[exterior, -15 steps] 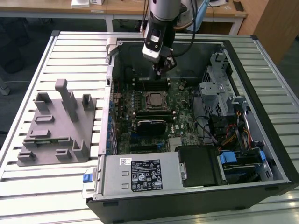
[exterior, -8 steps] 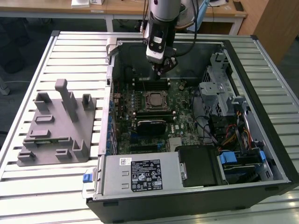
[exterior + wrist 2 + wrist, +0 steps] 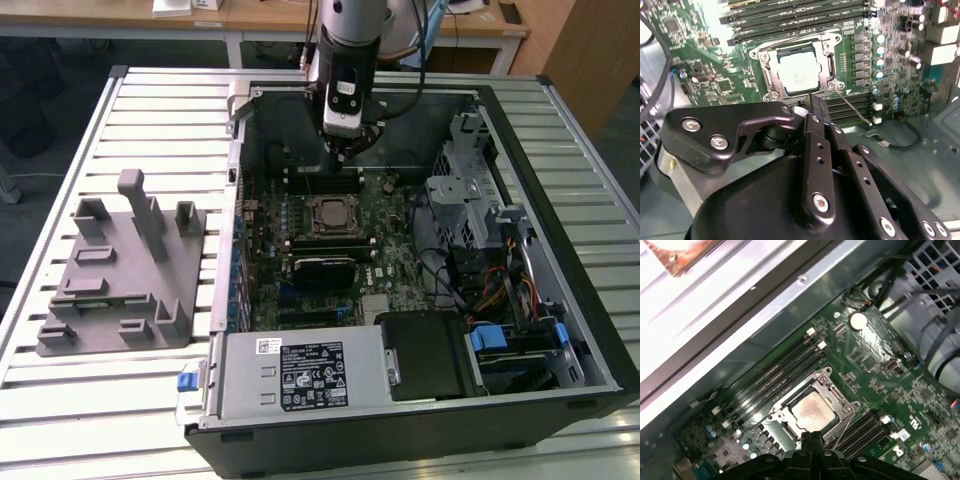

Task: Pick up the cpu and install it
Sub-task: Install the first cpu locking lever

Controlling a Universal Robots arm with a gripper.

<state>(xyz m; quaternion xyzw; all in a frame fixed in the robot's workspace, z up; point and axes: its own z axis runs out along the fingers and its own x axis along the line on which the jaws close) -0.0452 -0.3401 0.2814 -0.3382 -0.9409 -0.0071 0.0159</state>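
Already the cpu [image 3: 330,215] lies flat in its socket on the green motherboard [image 3: 395,260], pale silver top up, framed by the socket's metal bracket [image 3: 832,65]; it shows in both wrist views [image 3: 797,75] [image 3: 812,412]. Rows of dark memory slots [image 3: 775,377] run along two sides of the socket.

The gripper [image 3: 345,152] hangs above the board, apart from the chip and a little toward the far wall of the case in the exterior view. In both wrist views its black fingers [image 3: 806,440] are pressed together with nothing between them, their tips [image 3: 815,102] pointing down near the socket's edge.

Just beside the socket, toward the camera in the exterior view, sits a black rectangular module [image 3: 322,270]. The open computer case [image 3: 560,200] rests on a slatted metal table [image 3: 150,110]. On the exterior view's left, well apart from the case, stands a grey plastic tray [image 3: 120,290] with upright blocks.
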